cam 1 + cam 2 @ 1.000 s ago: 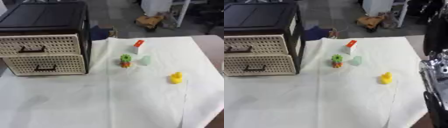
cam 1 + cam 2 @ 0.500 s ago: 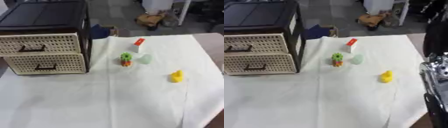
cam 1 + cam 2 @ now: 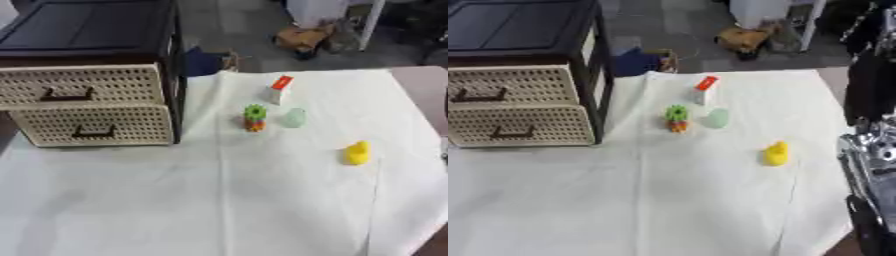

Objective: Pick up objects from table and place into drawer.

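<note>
While both drawers (image 3: 87,107) sit closed, toys (image 3: 255,118) lie outside.

Grey floor (image 3: 245,25) behind the white-covered table (image 3: 219,200), brown clutter (image 3: 302,37).

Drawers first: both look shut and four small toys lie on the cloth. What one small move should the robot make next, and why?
Probably reach a hand to the top drawer's handle and pull it open. Both drawers look shut, so nothing can go in yet. The duck, the green toy, the pale piece and the red-topped block all lie untouched on the cloth. A hand is in view at the right edge.
</note>
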{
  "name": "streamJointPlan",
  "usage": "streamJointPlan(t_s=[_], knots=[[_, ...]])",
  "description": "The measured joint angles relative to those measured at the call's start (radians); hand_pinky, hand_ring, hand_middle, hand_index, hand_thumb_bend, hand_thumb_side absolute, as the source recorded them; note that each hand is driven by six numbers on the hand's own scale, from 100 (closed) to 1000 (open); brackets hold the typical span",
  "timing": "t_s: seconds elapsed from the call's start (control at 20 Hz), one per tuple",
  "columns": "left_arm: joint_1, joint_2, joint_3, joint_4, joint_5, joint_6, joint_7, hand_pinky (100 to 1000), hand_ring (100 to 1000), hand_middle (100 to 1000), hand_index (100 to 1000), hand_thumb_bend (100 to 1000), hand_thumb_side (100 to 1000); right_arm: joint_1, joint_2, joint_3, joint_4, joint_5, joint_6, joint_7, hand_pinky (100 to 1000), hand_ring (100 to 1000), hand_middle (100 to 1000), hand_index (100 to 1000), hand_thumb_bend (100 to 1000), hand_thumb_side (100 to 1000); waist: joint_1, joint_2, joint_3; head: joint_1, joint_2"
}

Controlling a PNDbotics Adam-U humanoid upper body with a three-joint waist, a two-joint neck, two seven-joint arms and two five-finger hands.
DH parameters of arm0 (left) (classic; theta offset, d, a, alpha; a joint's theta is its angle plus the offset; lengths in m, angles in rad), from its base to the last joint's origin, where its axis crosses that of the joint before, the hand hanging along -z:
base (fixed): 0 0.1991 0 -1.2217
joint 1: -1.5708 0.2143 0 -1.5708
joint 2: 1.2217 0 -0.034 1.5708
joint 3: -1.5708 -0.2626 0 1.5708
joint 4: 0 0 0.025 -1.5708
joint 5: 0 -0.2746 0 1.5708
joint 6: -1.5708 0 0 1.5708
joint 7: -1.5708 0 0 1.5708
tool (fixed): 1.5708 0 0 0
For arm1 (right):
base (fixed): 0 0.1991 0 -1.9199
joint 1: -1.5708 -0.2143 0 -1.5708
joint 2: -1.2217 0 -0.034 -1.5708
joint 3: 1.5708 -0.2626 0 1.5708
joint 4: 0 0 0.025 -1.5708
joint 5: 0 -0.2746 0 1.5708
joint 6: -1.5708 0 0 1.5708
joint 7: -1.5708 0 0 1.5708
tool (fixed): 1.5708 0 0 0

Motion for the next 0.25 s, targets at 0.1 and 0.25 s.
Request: streamJointPlan(t_s=[0.1, 0.25], knots=[[0.007, 0.0, 0.0, 0.0, -0.01, 0.004, 0.001, 561, 587, 609, 772, 100, 1000, 0.013, 0.0, -0.006, 0.0, 0.003, 0.006, 0.0, 681, 613, 607, 834, 100, 1000, -0.002, 0.001, 0.0, 0.002, 0.0], [0.009, -0.002, 0.0, 0.0, -0.021, 0.008, 0.003, 563, 588, 612, 774, 100, 1000, 0.021, 0.001, -0.012, 0.0, 0.007, 0.01, 0.0, 679, 612, 608, 836, 100, 1000, -0.003, 0.001, 0.0, 0.003, 0.0]])
